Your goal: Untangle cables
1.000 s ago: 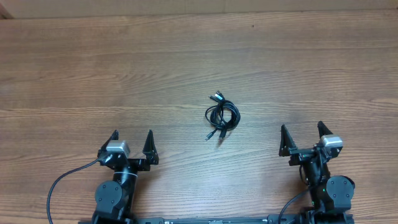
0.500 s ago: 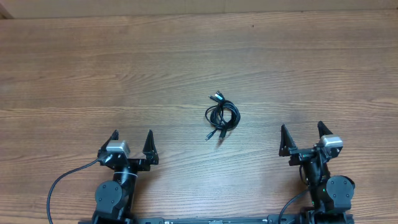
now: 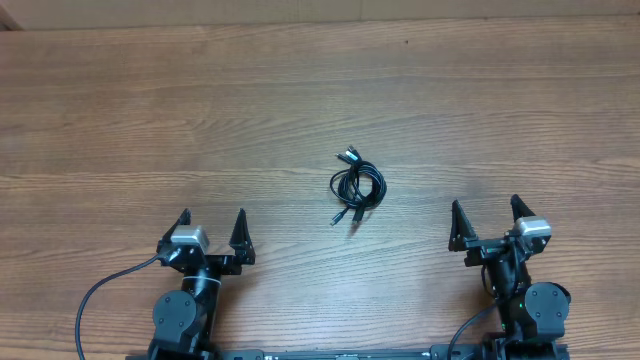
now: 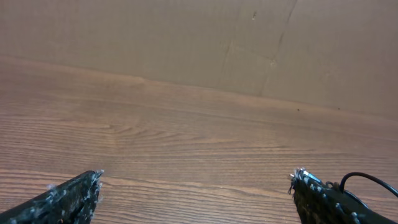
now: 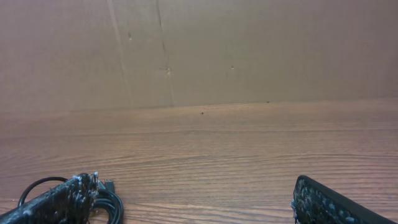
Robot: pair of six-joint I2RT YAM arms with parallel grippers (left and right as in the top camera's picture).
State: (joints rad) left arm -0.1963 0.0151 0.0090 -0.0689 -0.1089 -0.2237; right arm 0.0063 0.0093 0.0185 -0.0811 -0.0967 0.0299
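Cables [image 3: 357, 187] sit bunched on the table [image 3: 120, 120], out between my arms. My left gripper [image 3: 212, 228] and right gripper [image 3: 483, 218] are wide open and empty. Grabbing the whole bunch could pull knots tighter.

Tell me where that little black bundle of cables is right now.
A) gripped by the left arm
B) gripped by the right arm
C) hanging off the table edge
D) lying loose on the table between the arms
D: the cables lie coiled on the table, with both arms' open jaws short of them.
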